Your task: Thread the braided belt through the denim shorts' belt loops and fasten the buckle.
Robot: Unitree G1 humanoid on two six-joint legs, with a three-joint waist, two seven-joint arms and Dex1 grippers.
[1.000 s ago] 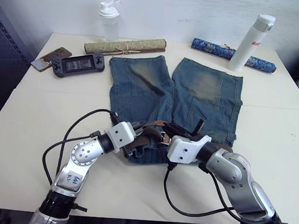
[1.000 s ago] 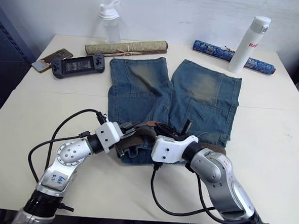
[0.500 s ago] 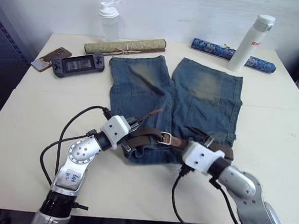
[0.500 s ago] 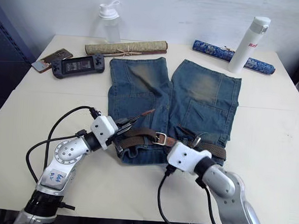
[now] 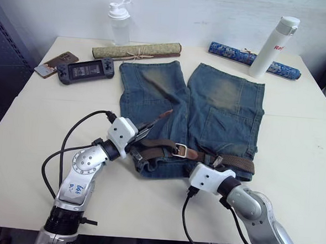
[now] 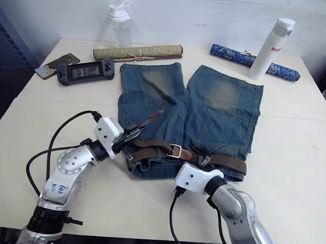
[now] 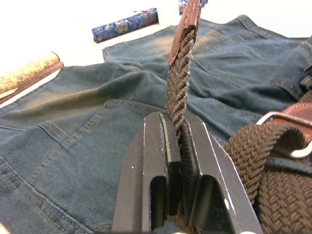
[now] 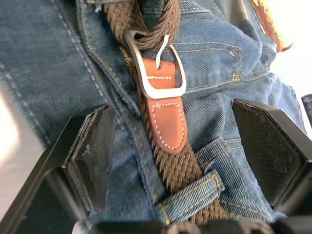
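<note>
My left hand pinches the braided belt, tip raised over the denim shorts; my right hand hovers wide open above the buckle.

Coarse woven braided belt with smooth brown leather ends and shiny metal buckle lies on faded, matt denim shorts.

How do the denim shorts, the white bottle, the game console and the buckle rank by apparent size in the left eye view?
1. denim shorts
2. white bottle
3. game console, looks close to the bottle, so unsure
4. buckle
</note>
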